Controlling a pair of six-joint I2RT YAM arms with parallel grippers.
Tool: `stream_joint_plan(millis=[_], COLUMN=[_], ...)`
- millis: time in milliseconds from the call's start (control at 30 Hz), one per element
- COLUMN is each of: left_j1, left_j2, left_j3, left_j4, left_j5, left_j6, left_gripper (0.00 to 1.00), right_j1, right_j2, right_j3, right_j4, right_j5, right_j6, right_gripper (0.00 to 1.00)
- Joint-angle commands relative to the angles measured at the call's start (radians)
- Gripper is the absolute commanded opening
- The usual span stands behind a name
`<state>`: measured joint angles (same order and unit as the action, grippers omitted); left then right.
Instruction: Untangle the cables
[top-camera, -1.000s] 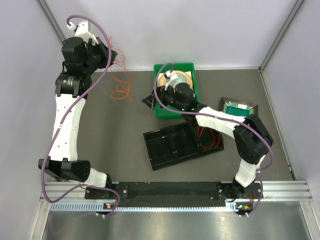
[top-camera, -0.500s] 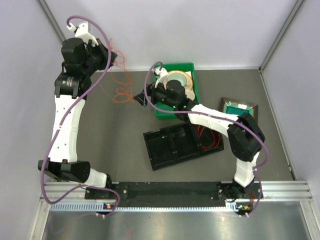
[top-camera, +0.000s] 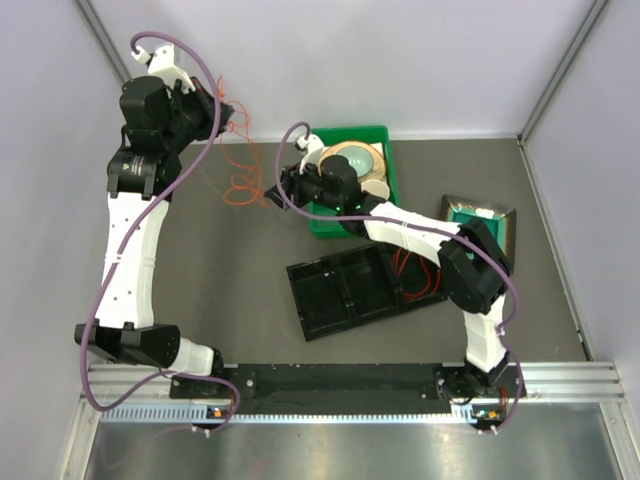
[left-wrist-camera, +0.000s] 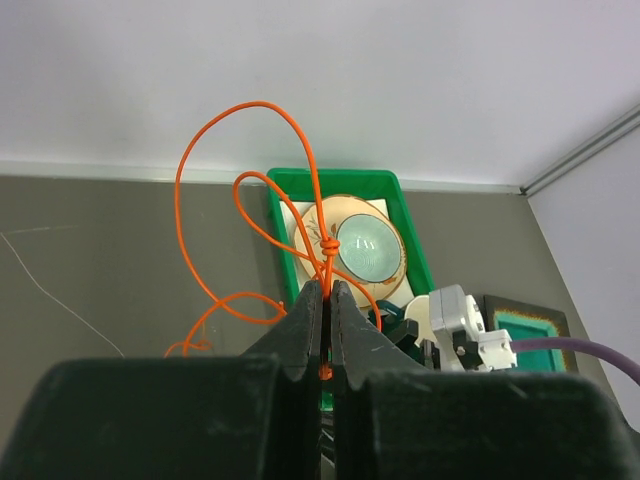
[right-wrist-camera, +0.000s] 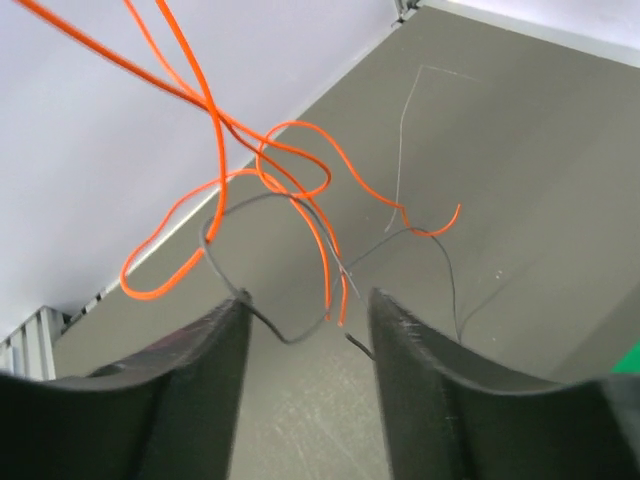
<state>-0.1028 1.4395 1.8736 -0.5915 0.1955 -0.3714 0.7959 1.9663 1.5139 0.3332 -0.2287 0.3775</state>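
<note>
My left gripper (top-camera: 224, 112) is raised at the back left and shut on the orange cable (top-camera: 240, 182), whose loops hang in the air above the table. In the left wrist view the jaws (left-wrist-camera: 327, 292) pinch the orange cable (left-wrist-camera: 262, 103) just below a small knot. My right gripper (top-camera: 274, 196) is open beside the hanging tangle. In the right wrist view its fingers (right-wrist-camera: 308, 305) straddle orange cable ends (right-wrist-camera: 215, 120) and a thin dark wire (right-wrist-camera: 285, 338) that touches the left finger. A pale grey wire (right-wrist-camera: 400, 150) lies on the table beyond. A red cable (top-camera: 420, 282) lies in the black tray.
A green bin (top-camera: 378, 135) holding dishes stands just behind the right gripper. A black three-compartment tray (top-camera: 340, 290) lies mid-table. A metal tray with a teal item (top-camera: 480, 215) sits at the right. White walls close the back and sides.
My right gripper has moved left from in front of the green bin to the hanging orange tangle. My left gripper has stayed in place, still holding the orange cable.
</note>
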Motion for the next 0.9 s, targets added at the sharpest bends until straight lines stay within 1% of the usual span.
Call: stream_joint_plan(millis=[0,33,67,100,133,200,267,300,367,400,433,500,533,567,600,633,667,733,767,800,833,867], left_j1=[0.0,0.0,0.0,0.0,0.0,0.0,0.0,0.002,0.002,0.003,0.005,0.018,0.025,0.037,0.041,0.049,0.055,0.083,0.095,0.095,0.142,0.152], left_j2=[-0.039,-0.039,-0.039,-0.039,-0.036,-0.031,-0.03,-0.025,-0.018,-0.005,0.001,0.018,0.022,0.025,0.025,0.024,0.03,0.035,0.039,0.041,0.039,0.026], left_j3=[-0.002,-0.008,-0.01,-0.01,-0.014,-0.016,-0.021,-0.021,-0.024,-0.025,-0.024,-0.024,-0.024,-0.027,-0.03,-0.034,-0.031,-0.03,-0.033,-0.045,-0.06,-0.079], left_j4=[0.041,0.045,0.045,0.045,0.047,0.047,0.048,0.048,0.045,0.041,0.036,0.022,0.022,0.021,0.024,0.028,0.027,0.016,0.016,0.013,0.028,0.042], left_j5=[0.019,0.018,0.015,0.013,0.012,0.001,-0.019,-0.028,-0.057,-0.094,-0.117,-0.174,-0.18,-0.18,-0.182,-0.186,-0.197,-0.24,-0.238,-0.241,-0.229,-0.216], left_j6=[-0.011,-0.011,-0.012,-0.014,-0.015,-0.014,-0.011,-0.008,-0.003,0.0,0.006,0.011,0.006,0.003,0.003,0.003,0.008,0.011,0.008,0.0,-0.007,-0.014], left_gripper=[0.0,0.0,0.0,0.0,0.0,0.0,0.0,0.0,0.0,0.0,0.0,0.0,0.0,0.0,0.0,0.0,0.0,0.0,0.0,0.0,0.0,0.0], right_j1=[0.017,0.017,0.019,0.019,0.019,0.017,0.016,0.012,-0.007,-0.015,-0.023,-0.053,-0.067,-0.084,-0.134,-0.159,-0.188,-0.256,-0.277,-0.335,-0.365,-0.391], right_j2=[0.019,0.023,0.026,0.029,0.025,0.008,-0.047,-0.073,-0.173,-0.21,-0.255,-0.395,-0.443,-0.539,-0.582,-0.619,-0.691,-0.751,-0.779,-0.829,-0.851,-0.874], right_j3=[0.081,0.091,0.1,0.11,0.109,0.077,0.04,-0.009,-0.076,-0.152,-0.193,-0.298,-0.332,-0.363,-0.414,-0.435,-0.461,-0.472,-0.486,-0.491,-0.494,-0.495], right_j4=[0.029,0.024,0.023,0.021,0.023,0.038,0.041,0.047,0.068,0.076,0.079,0.058,0.047,0.037,0.017,0.012,0.0,-0.046,-0.054,-0.069,-0.078,-0.085], right_j5=[-0.021,-0.023,-0.026,-0.024,-0.023,-0.005,0.025,0.047,0.063,0.065,0.074,0.112,0.132,0.152,0.164,0.166,0.172,0.18,0.186,0.174,0.161,0.144], right_j6=[0.006,0.011,0.014,0.027,0.035,0.05,0.054,0.06,0.063,0.063,0.06,0.025,0.015,0.011,0.009,0.011,0.011,-0.002,-0.003,0.01,0.021,0.027], right_gripper=[0.46,0.41,0.21,0.08,0.0,0.0,0.0,0.0,0.0,0.0,0.0,0.0,0.0,0.0,0.0,0.0,0.0,0.0,0.0,0.0,0.0,0.0])
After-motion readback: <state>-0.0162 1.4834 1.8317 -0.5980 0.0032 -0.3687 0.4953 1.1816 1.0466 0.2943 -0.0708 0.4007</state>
